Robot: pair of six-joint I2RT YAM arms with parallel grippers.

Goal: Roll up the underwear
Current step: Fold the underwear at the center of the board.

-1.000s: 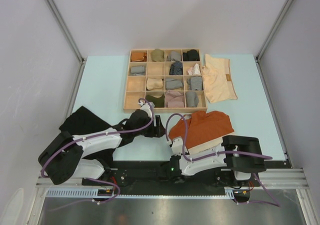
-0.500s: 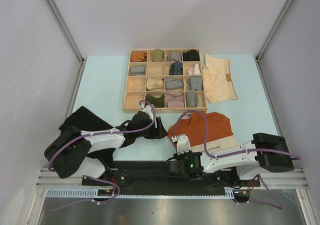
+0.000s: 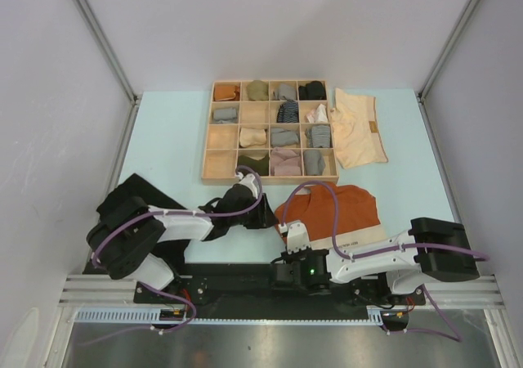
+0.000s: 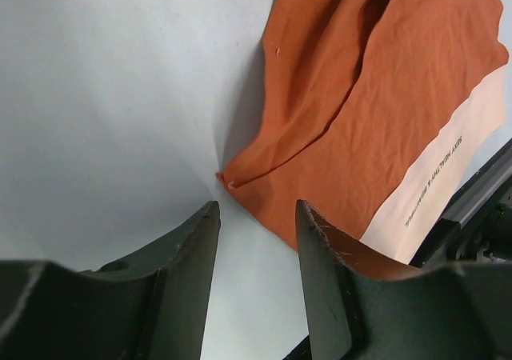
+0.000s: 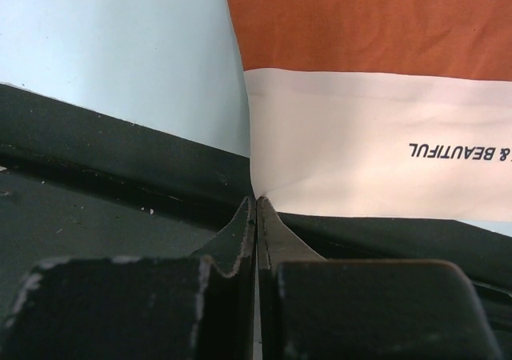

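- Since a second ago the orange underwear (image 3: 339, 208) has hardly changed and still lies spread on the table. The left gripper (image 3: 265, 213) has moved up to its left corner, jaws narrower.
- The left gripper is half open and holds nothing; the corner lies just ahead of its tips.
- The right gripper (image 5: 256, 200) is pinched together on a corner of the pale waistband (image 5: 360, 144).
- The waistband runs rightward from the right gripper, with the leg end beyond it.
- Both wrist views show the band's print clearly.
- Only the top view shows the black underwear (image 3: 131, 196) beneath the left arm and the cream underwear (image 3: 358, 127) far beyond both grippers.
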